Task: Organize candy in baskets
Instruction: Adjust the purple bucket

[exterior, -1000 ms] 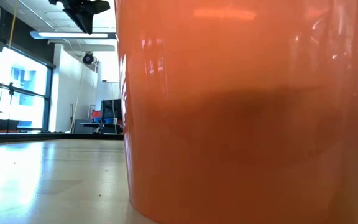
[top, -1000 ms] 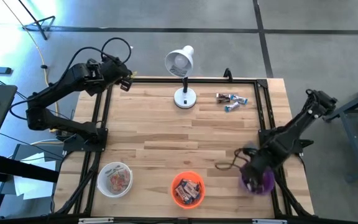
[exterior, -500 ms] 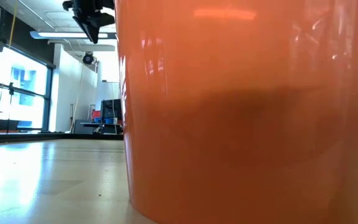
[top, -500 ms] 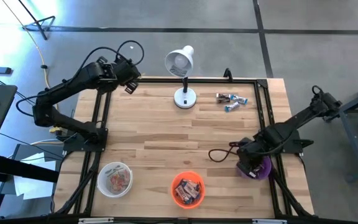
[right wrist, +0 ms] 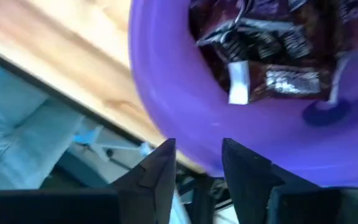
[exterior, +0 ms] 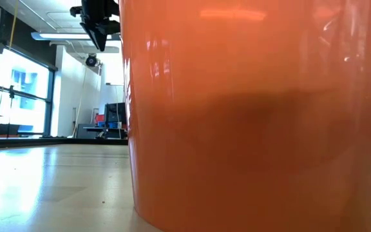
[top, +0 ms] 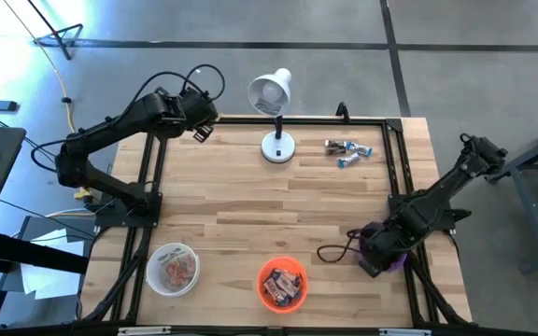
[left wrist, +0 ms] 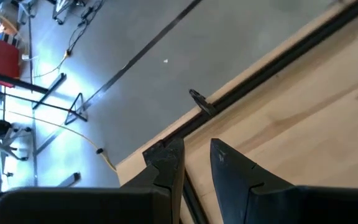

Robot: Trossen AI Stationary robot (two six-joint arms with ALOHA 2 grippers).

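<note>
Worktop (top: 250,205) first, wood planks in a black frame. Lamp (top: 274,112) stands at the far edge, a few candies (top: 347,151) loose just beside it. Along the near edge: white basket (top: 173,269), orange basket (top: 282,284), both holding candy, and purple basket (right wrist: 185,118) at the right, dark-wrapped candy inside. Right hand (right wrist: 197,168) hangs over the purple rim, fingers apart, nothing between them. Left hand (left wrist: 196,163) hovers above the far left corner, fingers slightly apart, gripping nothing.
</note>
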